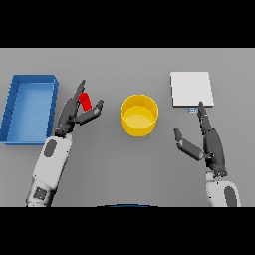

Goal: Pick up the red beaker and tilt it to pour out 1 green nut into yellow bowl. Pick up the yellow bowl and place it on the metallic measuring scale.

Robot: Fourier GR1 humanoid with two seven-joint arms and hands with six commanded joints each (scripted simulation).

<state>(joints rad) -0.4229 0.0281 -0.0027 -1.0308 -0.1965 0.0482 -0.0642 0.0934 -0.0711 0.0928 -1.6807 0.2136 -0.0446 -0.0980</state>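
Note:
A small red beaker sits left of centre, between the thumb and fingers of my left hand. The fingers are straight on either side of it and do not close on it. The yellow bowl stands at the table's middle, to the right of the beaker; I see no nut in it. The metallic measuring scale is a pale square plate at the back right. My right hand rests open in front of the scale, fingertips near its front edge.
A blue rectangular bin lies at the far left, just beyond my left arm. Grey table stretches between the two arms in front of the bowl.

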